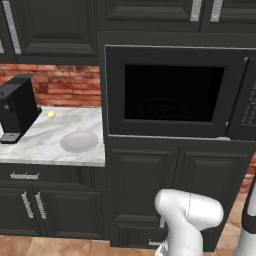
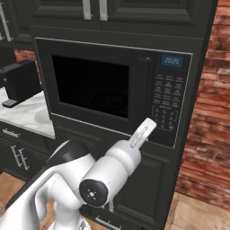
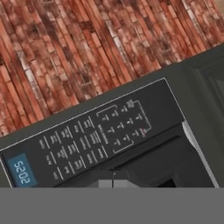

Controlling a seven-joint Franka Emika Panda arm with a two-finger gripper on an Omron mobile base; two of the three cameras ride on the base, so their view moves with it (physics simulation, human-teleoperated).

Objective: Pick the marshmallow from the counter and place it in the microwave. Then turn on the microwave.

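Four blue digits, 20:25, glow above the microwave's (image 2: pixel 117 90) keypad (image 2: pixel 167 101); gripper (image 2: pixel 143 131) pinched shut, empty.

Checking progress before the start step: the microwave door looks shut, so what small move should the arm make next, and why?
Probably ease the closed fingers forward onto the dark side keypad of the black built-in microwave: its glass door is shut, the blue display is lit, and the hand view already faces the buttons.
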